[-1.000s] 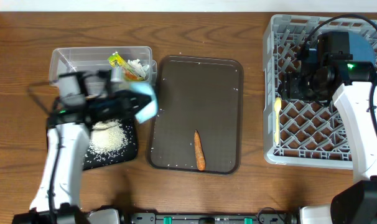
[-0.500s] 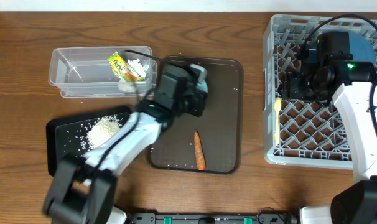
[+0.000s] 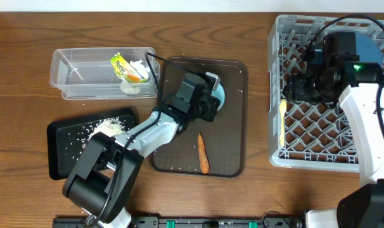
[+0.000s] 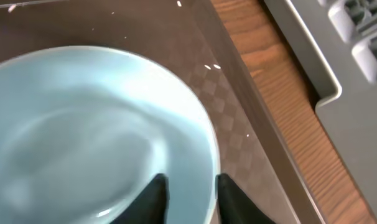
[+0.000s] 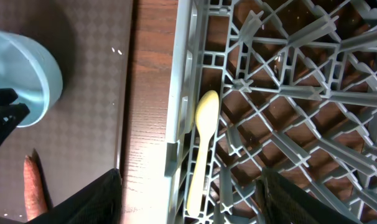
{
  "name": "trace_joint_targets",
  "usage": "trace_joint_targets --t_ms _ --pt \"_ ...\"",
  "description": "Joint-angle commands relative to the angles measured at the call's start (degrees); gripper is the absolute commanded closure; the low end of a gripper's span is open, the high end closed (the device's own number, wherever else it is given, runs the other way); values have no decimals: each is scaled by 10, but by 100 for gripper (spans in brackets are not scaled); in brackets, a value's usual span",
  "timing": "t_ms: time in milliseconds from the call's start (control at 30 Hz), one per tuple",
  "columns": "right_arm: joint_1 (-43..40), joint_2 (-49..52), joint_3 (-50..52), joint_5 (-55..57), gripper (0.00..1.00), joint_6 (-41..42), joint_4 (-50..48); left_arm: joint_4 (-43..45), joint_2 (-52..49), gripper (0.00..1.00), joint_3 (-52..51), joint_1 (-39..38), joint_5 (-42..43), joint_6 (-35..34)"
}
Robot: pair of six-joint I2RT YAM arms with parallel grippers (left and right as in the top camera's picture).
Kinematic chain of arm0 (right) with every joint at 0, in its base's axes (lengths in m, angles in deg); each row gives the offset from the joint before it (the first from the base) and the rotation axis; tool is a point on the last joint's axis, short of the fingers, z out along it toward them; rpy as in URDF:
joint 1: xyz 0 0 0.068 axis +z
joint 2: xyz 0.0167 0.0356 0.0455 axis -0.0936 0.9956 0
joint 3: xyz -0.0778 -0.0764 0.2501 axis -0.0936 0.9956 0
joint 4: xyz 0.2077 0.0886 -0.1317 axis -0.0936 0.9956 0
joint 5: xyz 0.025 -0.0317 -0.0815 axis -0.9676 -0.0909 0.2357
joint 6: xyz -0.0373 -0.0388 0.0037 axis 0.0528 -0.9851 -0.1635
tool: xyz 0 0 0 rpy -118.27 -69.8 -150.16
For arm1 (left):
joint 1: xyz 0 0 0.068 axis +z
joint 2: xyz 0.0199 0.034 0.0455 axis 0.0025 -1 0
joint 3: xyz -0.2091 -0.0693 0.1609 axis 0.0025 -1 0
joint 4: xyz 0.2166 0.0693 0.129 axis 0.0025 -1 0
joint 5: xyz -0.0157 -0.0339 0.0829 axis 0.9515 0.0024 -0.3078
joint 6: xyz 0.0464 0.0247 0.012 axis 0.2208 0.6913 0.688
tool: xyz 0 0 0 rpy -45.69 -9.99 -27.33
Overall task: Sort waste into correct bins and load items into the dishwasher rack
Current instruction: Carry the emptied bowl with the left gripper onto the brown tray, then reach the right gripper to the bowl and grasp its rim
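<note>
Dishwasher rack: standing on the table at the far right, holding a pale yellow spoon lying along its left wall and a blue plate in its rear right corner, partly hidden by the right arm.

Clear tub: sitting at rear left, containing a yellow-green wrapper and white tissue bits at its right end.

Black tray: lying just in front of the tub, carrying a heap of rice grains with loose grains scattered around it.

Brown serving tray: lying mid-table, carrying a pale blue bowl toward its rear and an orange carrot toward its front, the two apart.

Left gripper: reaching over the brown serving tray, jaws standing apart astride the bowl's rim, one finger inside and one outside.

Right gripper: hovering over the rack's left side above the spoon, jaws standing wide apart, holding nothing.
</note>
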Motion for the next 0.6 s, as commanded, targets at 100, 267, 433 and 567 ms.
trace_joint_targets --t_ms 100,267,433,567 --pt "-2 0 -4 -2 30 2 2 -94 83 62 4 32 -7 -1" --pt "-1 0 -4 -3 30 2 -16 -233 172 62 4 103 -9 -1" --pt "8 1 -4 -118 36 2 -88 -353 240 62 4 187 -9 -1" --pt "48 12 -4 -133 38 7 -160 -403 266 61 4 244 -9 -1"
